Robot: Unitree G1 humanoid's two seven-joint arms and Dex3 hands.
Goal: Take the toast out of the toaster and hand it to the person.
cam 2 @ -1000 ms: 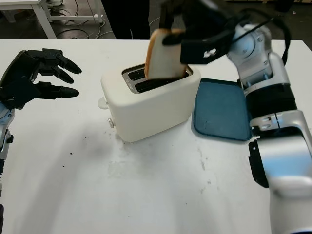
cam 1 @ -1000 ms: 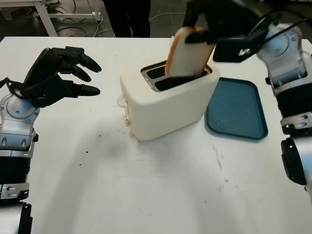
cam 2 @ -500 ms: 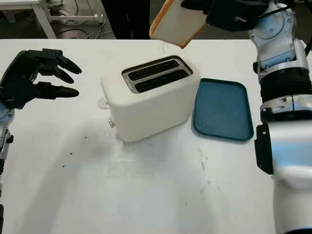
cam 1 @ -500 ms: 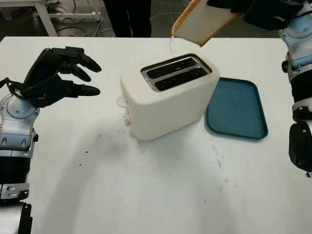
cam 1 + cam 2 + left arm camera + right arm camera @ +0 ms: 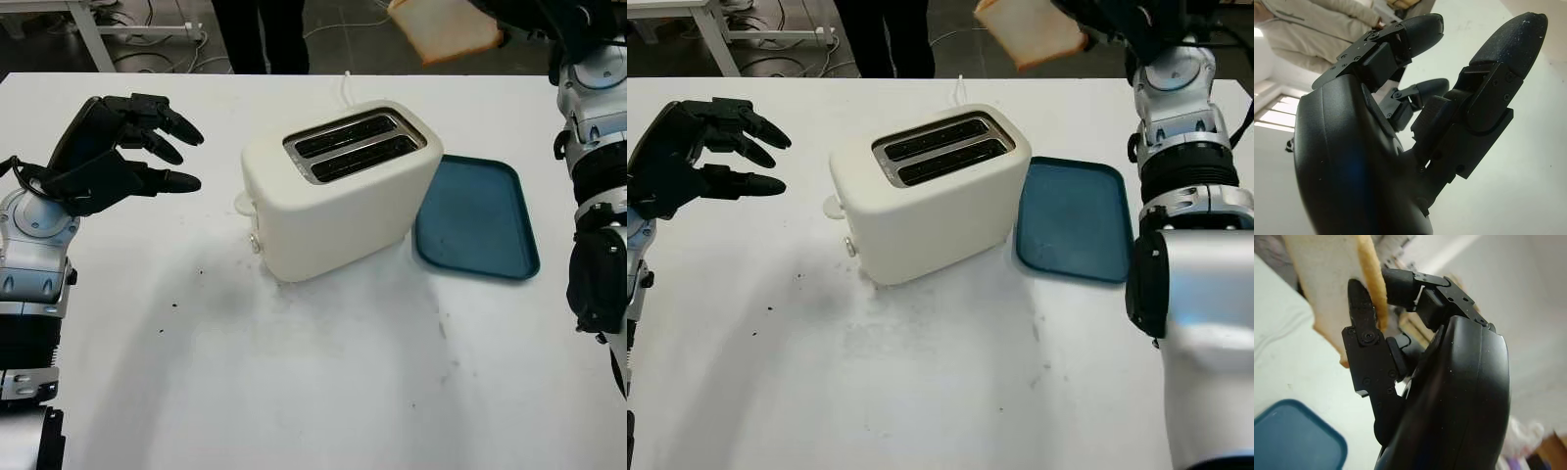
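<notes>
pinching the pale square slice of toast [image 5: 1029, 29] by one edge, the right hand [image 5: 1400, 357] held it high beyond the white two-slot toaster [image 5: 338, 191]; light, stiff, crumbly, it looked best gripped gently. the left hand [image 5: 113, 152] hovered open over the white worktop [image 5: 294, 372].

Toaster [image 5: 338, 191] mid-table [image 5: 294, 392], tray [image 5: 477, 218] just right of it. Toast [image 5: 446, 27] above, behind tray. Left hand [image 5: 118, 152] left of toaster.

I see a white tabletop [image 5: 294, 392] with a dark teal tray [image 5: 477, 218] lying flat on it, a few dark crumbs [image 5: 186, 289] scattered on its near-left part, and beyond its far edge white table legs [image 5: 93, 34] standing on the floor
</notes>
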